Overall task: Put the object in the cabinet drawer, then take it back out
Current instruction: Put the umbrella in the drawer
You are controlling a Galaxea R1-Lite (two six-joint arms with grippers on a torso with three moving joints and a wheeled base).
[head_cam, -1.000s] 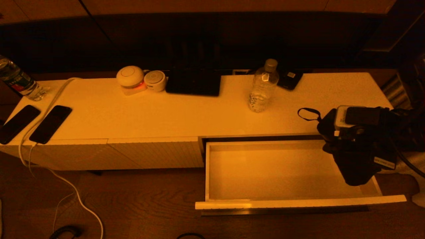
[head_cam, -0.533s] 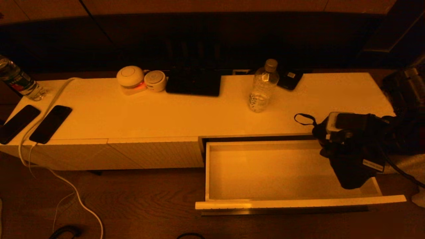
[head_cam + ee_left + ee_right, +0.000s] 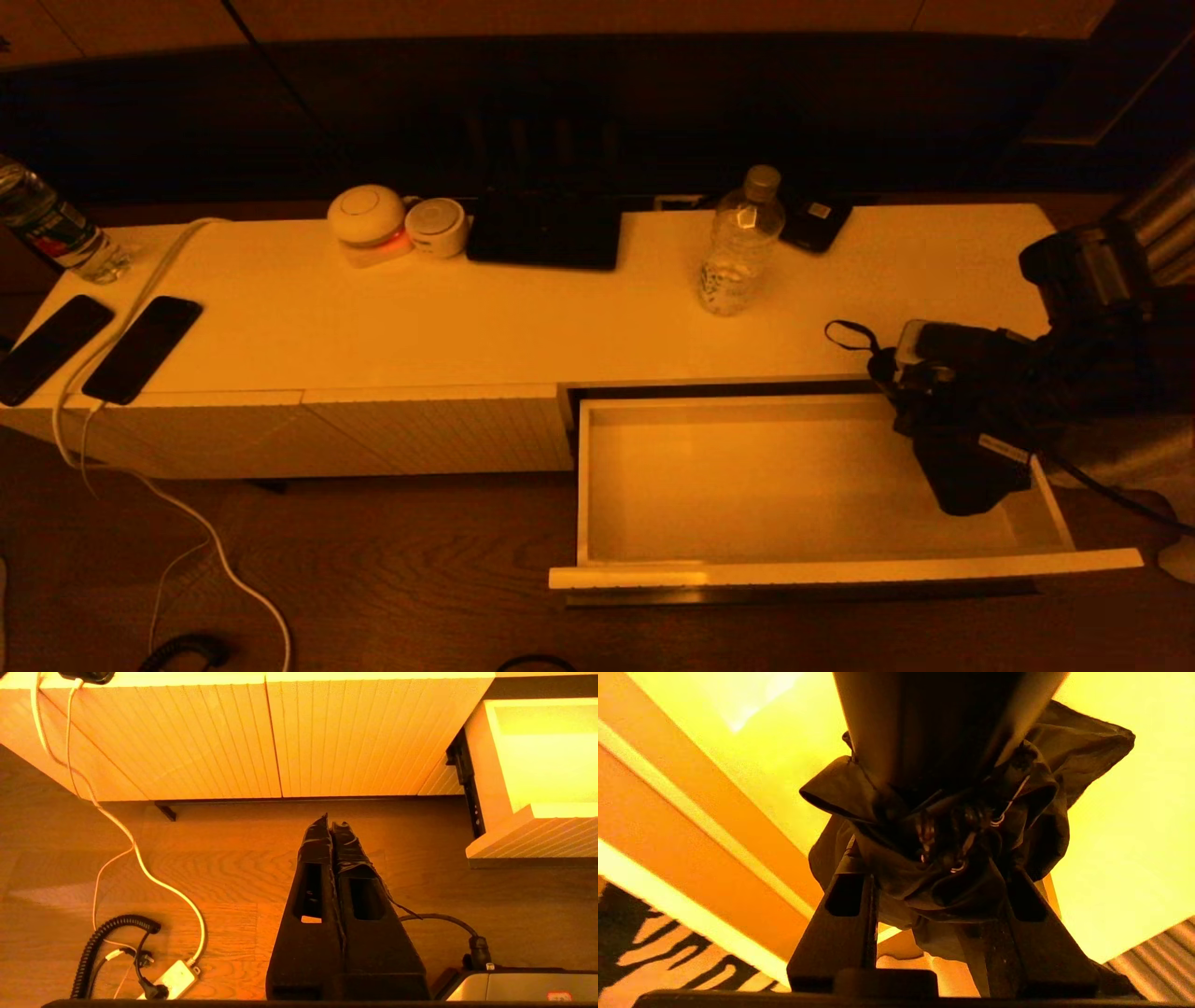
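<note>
I see my left tool (image 3: 331, 823) pressed together, parked low over the floor. On the counter (image 3: 523, 327) I count two phones (image 3: 98, 347) and two bottles (image 3: 742, 241). The one cabinet drawer (image 3: 840, 569) stands open, long axis left-right. At its right end my right tool (image 3: 936, 877) pinches a dark, crumpled fabric pouch (image 3: 966, 471), hanging downward into the drawer.

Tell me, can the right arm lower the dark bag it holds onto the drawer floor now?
Probably yes. The right pincer grips the bag over the open drawer's right end, and the floor below looks bare.
</note>
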